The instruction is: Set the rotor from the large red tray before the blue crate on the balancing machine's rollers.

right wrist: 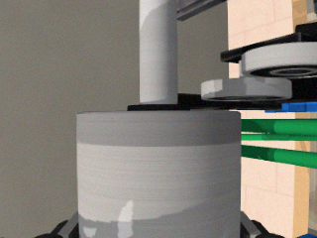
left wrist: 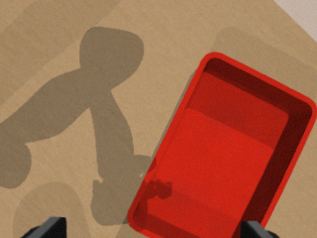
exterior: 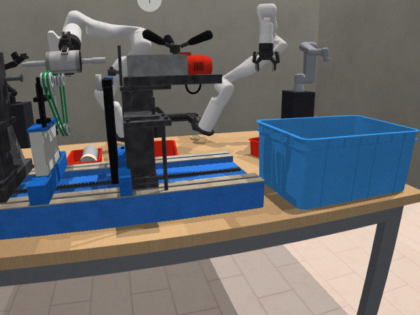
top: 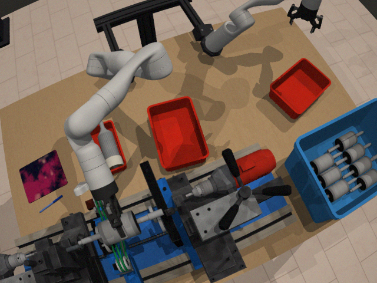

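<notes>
The grey rotor point(top: 131, 223) point(exterior: 64, 62) point(right wrist: 158, 174) is level above the balancing machine point(top: 149, 242) point(exterior: 135, 216), over the green belts point(top: 121, 254) point(exterior: 50, 98) point(right wrist: 277, 126). My right gripper point(top: 118, 226) point(exterior: 64, 51) point(right wrist: 158, 225) is shut around its body from above. One shaft end is near the black upright bar point(top: 158, 197) point(exterior: 110, 135). The exterior view shows the shaft higher than the parts beside it; contact with the rollers cannot be made out. The larger red tray point(top: 170, 131) is empty. My left gripper point(top: 302, 26) point(exterior: 266, 66) point(left wrist: 154, 230) is open, high beyond the table.
A second empty red tray point(top: 300, 91) point(left wrist: 218, 159) is near the blue crate point(top: 313, 194) point(exterior: 338, 169), which holds several rotors. A smaller red tray point(top: 122, 155) holds a ribbed bottle. The drill head's black handles point(top: 232, 164) point(exterior: 200, 37) stand to one side of the rotor.
</notes>
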Robot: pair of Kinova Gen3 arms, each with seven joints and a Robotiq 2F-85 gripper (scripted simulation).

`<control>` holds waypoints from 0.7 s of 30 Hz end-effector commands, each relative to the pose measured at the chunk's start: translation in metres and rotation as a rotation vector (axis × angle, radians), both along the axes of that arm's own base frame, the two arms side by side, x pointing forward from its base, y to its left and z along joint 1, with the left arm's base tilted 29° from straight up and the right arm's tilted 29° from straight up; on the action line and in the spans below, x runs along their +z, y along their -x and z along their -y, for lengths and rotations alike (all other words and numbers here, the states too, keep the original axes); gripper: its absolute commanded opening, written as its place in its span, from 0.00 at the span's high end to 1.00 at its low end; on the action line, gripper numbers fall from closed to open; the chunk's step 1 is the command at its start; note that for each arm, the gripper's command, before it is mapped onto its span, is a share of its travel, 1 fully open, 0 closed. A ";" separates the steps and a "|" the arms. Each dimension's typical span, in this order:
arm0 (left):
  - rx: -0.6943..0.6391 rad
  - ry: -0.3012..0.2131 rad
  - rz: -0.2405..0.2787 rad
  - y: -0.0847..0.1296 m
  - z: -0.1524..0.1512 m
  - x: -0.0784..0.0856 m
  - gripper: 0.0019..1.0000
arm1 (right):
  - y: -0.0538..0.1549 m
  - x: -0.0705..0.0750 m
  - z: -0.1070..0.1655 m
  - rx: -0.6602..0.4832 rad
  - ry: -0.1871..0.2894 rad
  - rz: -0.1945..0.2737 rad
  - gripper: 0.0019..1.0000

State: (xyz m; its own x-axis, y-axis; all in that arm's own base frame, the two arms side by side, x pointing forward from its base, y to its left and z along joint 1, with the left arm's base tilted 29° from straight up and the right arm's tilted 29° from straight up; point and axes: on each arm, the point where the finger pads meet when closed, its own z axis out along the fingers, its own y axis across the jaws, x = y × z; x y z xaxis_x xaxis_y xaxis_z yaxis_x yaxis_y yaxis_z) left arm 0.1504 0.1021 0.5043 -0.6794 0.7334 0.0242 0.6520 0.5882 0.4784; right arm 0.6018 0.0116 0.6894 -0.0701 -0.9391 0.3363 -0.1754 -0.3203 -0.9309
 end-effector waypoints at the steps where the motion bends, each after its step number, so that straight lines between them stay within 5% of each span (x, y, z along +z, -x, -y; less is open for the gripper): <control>1: 0.000 0.000 0.000 0.000 0.000 0.000 0.00 | 0.000 0.000 0.000 0.001 0.000 0.004 0.90; 21: 0.000 0.000 0.000 0.000 0.000 0.000 0.00 | -0.001 -0.002 0.001 0.002 0.000 0.003 0.90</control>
